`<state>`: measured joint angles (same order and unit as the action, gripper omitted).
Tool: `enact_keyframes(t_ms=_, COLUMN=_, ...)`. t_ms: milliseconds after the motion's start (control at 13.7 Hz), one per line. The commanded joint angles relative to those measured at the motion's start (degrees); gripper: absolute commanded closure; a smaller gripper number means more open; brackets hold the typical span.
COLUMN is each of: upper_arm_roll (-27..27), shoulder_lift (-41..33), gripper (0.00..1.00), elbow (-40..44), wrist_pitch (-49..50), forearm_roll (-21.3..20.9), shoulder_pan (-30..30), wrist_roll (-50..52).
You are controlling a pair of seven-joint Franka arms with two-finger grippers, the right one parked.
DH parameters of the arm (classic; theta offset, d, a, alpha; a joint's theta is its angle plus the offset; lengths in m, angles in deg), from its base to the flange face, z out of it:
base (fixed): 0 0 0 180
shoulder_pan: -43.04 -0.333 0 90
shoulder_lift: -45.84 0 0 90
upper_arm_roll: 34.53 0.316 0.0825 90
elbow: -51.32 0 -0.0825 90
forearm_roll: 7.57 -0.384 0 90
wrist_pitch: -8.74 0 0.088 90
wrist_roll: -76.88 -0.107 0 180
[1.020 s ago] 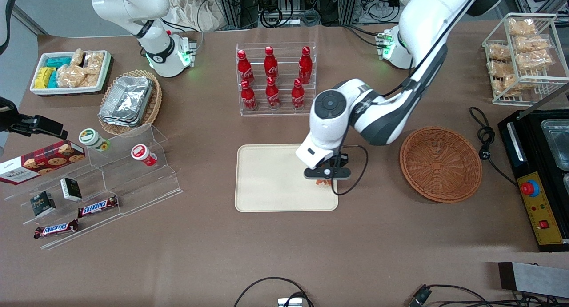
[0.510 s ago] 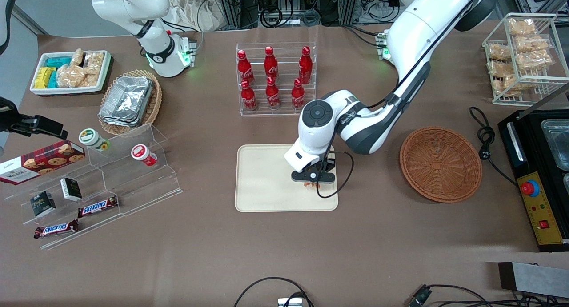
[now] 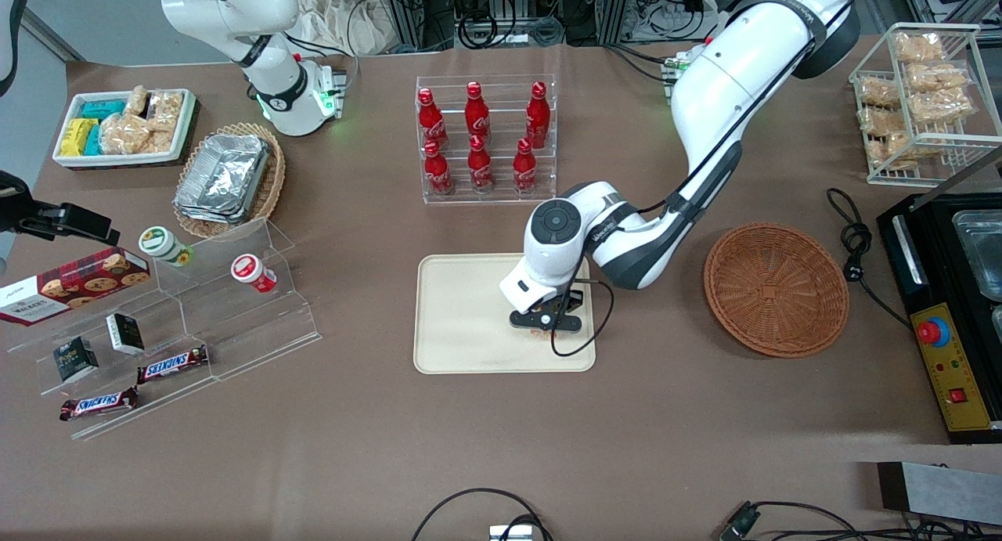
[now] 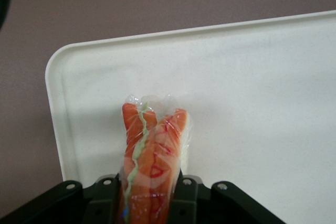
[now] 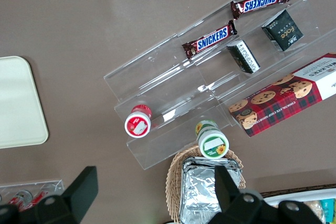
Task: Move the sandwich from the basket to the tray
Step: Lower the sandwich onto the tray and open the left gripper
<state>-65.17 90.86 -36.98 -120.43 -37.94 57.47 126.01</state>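
My left gripper (image 3: 542, 327) hangs low over the cream tray (image 3: 462, 322), over the half closest to the basket, about midway between the tray's near and far edges. It is shut on the sandwich (image 4: 152, 156), a clear-wrapped wedge with orange-red and green filling that stands on edge between the black fingers (image 4: 184, 198). In the front view only a sliver of the sandwich (image 3: 538, 333) shows under the gripper. The tray (image 4: 262, 103) fills the wrist view below the sandwich. The round reddish-brown basket (image 3: 776, 289) sits with nothing in it, toward the working arm's end of the table.
A clear rack of red cola bottles (image 3: 477, 138) stands farther from the front camera than the tray. A black control box (image 3: 947, 322) and cable (image 3: 853, 251) lie beside the basket. Clear steps with snacks (image 3: 168, 314), a foil-container basket (image 3: 231, 179) and a white bin (image 3: 125, 126) sit toward the parked arm's end.
The gripper has carried the sandwich from the tray's basket-side edge farther in over the tray and has come down lower. The grip has not changed.
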Motion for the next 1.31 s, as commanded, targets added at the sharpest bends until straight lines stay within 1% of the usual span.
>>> enact_keyframes(t_ms=0, upper_arm_roll=0.06, shoulder_lift=0.86, gripper=0.69, elbow=1.64, wrist_pitch=0.14, forearm_roll=-1.27, shoulder_pan=0.42, wrist_roll=0.18)
enact_keyframes(t_ms=73, upper_arm_roll=0.06, shoulder_lift=1.3, gripper=0.66, elbow=1.64, wrist_pitch=0.14, forearm_roll=-1.27, shoulder_pan=0.42, wrist_roll=0.18)
enact_keyframes(t_ms=219, upper_arm_roll=0.06, shoulder_lift=2.0, gripper=0.63, elbow=1.64, wrist_pitch=0.05, forearm_roll=-1.71, shoulder_pan=0.51, wrist_roll=0.36)
enact_keyframes(t_ms=364, upper_arm_roll=0.06, shoulder_lift=2.35, gripper=0.59, elbow=1.64, wrist_pitch=0.14, forearm_roll=-3.11, shoulder_pan=0.51, wrist_roll=0.97)
enact_keyframes(t_ms=510, upper_arm_roll=0.06, shoulder_lift=2.53, gripper=0.58, elbow=1.64, wrist_pitch=0.14, forearm_roll=-3.12, shoulder_pan=0.51, wrist_roll=0.98)
enact_keyframes(t_ms=656, upper_arm_roll=0.06, shoulder_lift=3.06, gripper=0.51, elbow=1.73, wrist_pitch=0.05, forearm_roll=-3.12, shoulder_pan=0.51, wrist_roll=1.06)
enact_keyframes(t_ms=728, upper_arm_roll=0.06, shoulder_lift=3.14, gripper=0.42, elbow=1.73, wrist_pitch=0.05, forearm_roll=-3.03, shoulder_pan=0.51, wrist_roll=1.5)
enact_keyframes(t_ms=801, upper_arm_roll=0.15, shoulder_lift=3.23, gripper=0.24, elbow=1.73, wrist_pitch=0.05, forearm_roll=-3.12, shoulder_pan=0.51, wrist_roll=2.55)
enact_keyframes(t_ms=874, upper_arm_roll=0.15, shoulder_lift=3.32, gripper=0.0, elbow=1.73, wrist_pitch=0.05, forearm_roll=-3.12, shoulder_pan=0.51, wrist_roll=3.17)
enact_keyframes(t_ms=1238, upper_arm_roll=0.15, shoulder_lift=2.71, gripper=0.0, elbow=1.73, wrist_pitch=0.23, forearm_roll=-3.21, shoulder_pan=0.51, wrist_roll=3.35)
